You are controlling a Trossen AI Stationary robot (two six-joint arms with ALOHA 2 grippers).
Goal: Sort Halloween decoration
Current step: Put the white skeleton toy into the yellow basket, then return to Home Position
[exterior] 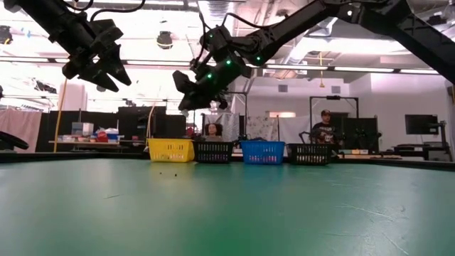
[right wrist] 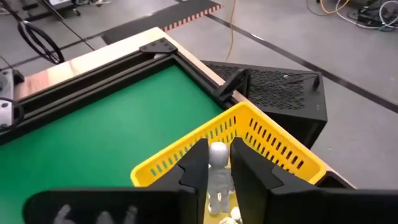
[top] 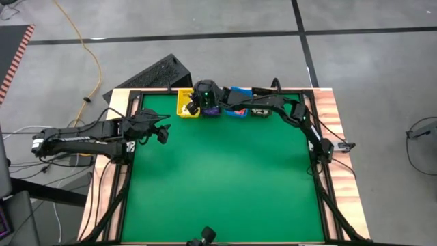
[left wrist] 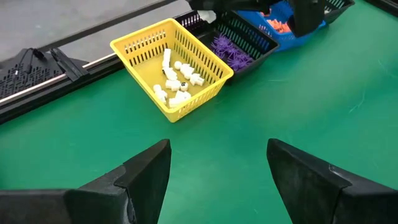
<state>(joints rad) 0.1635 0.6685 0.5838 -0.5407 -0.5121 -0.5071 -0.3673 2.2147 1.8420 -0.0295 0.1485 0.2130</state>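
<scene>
My right gripper (right wrist: 217, 174) hangs over the yellow bin (right wrist: 249, 134) at the table's far edge, shut on a small white figurine (right wrist: 217, 163). In the left wrist view, that yellow bin (left wrist: 134, 46) holds several white figurines (left wrist: 177, 84). Beside it, a black bin (left wrist: 258, 37) holds purple pieces (left wrist: 231, 53) and a blue bin (left wrist: 283, 12) holds orange pieces (left wrist: 278, 23). My left gripper (left wrist: 217, 180) stands open above the table's left side, with nothing between its fingers. My right gripper pinches the white figurine by the two sides of its body (right wrist: 216, 183) between its two fingers. The round head (right wrist: 217, 152) shows between the fingertips. The fingers slant down toward the far left corner. The figurine is lifted clear above the yellow bin.
Four bins stand in a row along the far edge: yellow (top: 184, 102), black (top: 210, 109), blue (top: 237, 109), black (top: 261, 111). A black perforated object (top: 153, 75) lies beyond the far left corner. Two people (exterior: 325, 128) sit behind the table. Green mat (top: 218, 178) fills the middle.
</scene>
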